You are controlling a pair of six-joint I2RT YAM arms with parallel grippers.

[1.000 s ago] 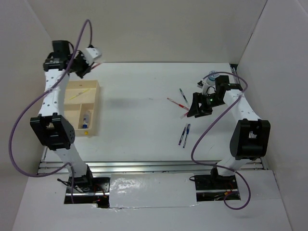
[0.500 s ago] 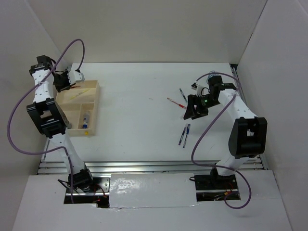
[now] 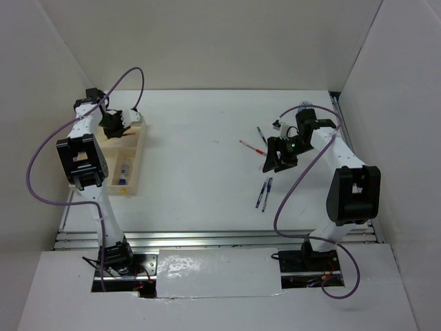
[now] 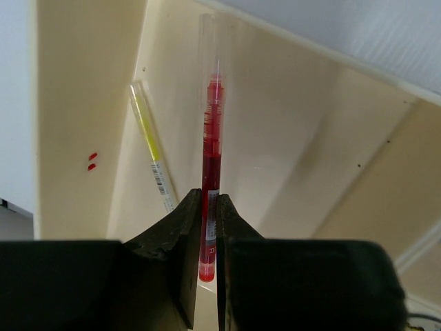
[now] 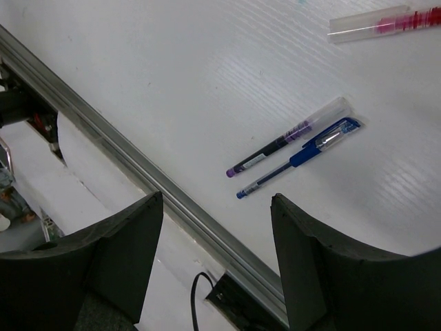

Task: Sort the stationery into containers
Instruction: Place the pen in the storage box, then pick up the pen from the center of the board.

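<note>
Slim red pen [image 4: 211, 145], clear-capped, clamped in left gripper [image 4: 207, 204]; right gripper [image 5: 217, 201] apart.

**The surroundings of the work area**

A flat white table top [image 3: 200, 172] with fine ribs fills the middle. Plain white panel walls [image 3: 227, 41] stand at its left, far and right sides. A silver metal rail [image 3: 207, 239] runs along the near edge of the table. In front of the rail lies a white board [image 3: 227, 310] with two dark cut-outs and a glossy patch.
</note>
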